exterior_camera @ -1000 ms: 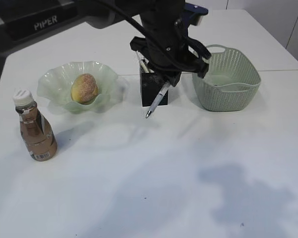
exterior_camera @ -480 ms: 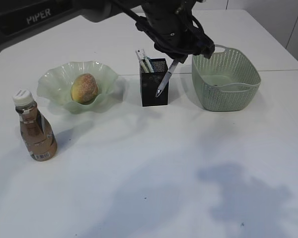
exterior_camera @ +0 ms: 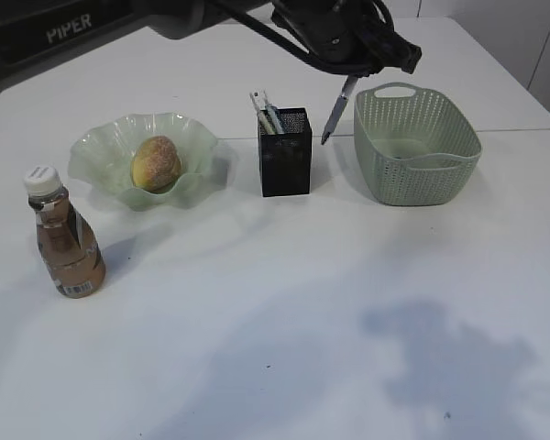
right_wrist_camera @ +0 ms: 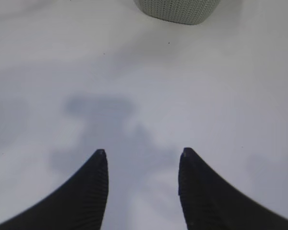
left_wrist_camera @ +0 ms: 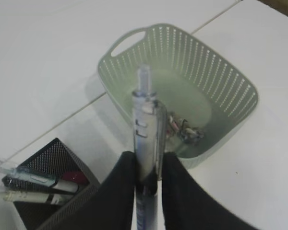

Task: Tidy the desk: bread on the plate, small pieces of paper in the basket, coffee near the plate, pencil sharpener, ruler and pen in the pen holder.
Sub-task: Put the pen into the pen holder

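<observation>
White tabletop spreads below; only the left wrist view shows paper scraps in the basket beyond the left gripper clamping the pen, while the right gripper gapes empty.

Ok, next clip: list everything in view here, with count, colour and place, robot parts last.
Bottle: one, brown drink, white cap, front left.
Plate: one, pale green, wavy rim, back left.
Bread: one, golden, on the plate.
Pen holder: one, black mesh, centre, already holding pens.
Basket: one, pale green, back right, paper scraps inside.
Pen: one, clear, held in the air between holder and basket.
Left gripper: black, shut on the pen.
Right gripper: black, open over bare table.
</observation>
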Controlling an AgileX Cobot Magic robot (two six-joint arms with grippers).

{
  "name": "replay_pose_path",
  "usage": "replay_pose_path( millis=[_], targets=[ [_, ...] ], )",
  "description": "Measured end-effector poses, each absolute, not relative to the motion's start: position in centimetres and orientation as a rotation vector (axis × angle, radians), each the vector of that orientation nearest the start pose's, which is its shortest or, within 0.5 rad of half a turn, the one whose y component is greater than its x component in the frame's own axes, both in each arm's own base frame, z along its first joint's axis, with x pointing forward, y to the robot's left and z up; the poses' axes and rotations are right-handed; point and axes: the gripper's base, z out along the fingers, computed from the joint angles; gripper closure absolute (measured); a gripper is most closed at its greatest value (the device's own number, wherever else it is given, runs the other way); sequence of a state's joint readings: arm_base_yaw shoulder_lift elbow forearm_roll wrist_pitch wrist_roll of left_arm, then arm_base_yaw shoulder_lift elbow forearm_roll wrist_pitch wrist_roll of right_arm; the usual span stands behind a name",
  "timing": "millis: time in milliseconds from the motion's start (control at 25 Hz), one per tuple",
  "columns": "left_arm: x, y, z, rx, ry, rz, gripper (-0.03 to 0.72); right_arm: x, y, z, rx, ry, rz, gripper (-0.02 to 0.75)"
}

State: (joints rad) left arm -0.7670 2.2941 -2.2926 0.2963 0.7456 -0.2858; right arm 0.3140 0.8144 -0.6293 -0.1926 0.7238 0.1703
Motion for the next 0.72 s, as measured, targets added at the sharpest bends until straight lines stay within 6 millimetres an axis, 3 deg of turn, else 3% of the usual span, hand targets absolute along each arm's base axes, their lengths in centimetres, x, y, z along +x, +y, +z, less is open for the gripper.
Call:
replay_pose_path(
  millis=[240, 520, 720],
  targets=[
    [40.6, -35.1, 30.8, 0.601, 2.072, -0.305, 0.591, 14.4, 3.5, 28.7, -0.283, 2.357, 0.009, 0.351],
    [42.8, -31.3, 32.9, 0.518, 2.056, -0.382, 0.591, 14.5, 3.5, 28.7, -0.284, 2.354, 0.008, 0.351],
    [44.1, -29.2, 33.3, 0.545, 2.052, -0.479, 0.591, 14.5, 3.5, 28.8, -0.284, 2.344, 0.011, 0.351]
  ],
)
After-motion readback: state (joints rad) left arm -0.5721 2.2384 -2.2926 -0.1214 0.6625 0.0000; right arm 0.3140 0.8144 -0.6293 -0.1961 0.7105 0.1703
